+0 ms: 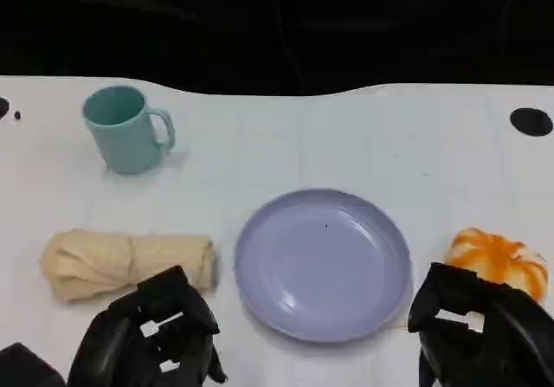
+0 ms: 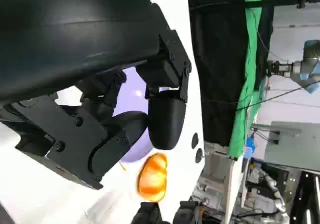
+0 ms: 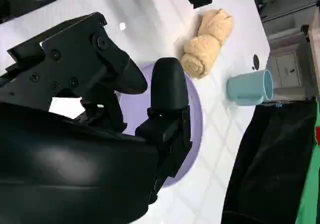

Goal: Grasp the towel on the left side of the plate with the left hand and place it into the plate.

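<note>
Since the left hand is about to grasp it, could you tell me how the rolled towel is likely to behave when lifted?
The towel looks like soft cloth rolled into a log, so it will probably squash under the fingers. Its ends may sag or unroll when lifted. It seems light and unlikely to slip from the left hand.

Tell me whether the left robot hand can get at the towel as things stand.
Probably yes. The left robot hand sits just in front of the towel, which lies in the open beside the plate, with nothing on it or between them.
</note>
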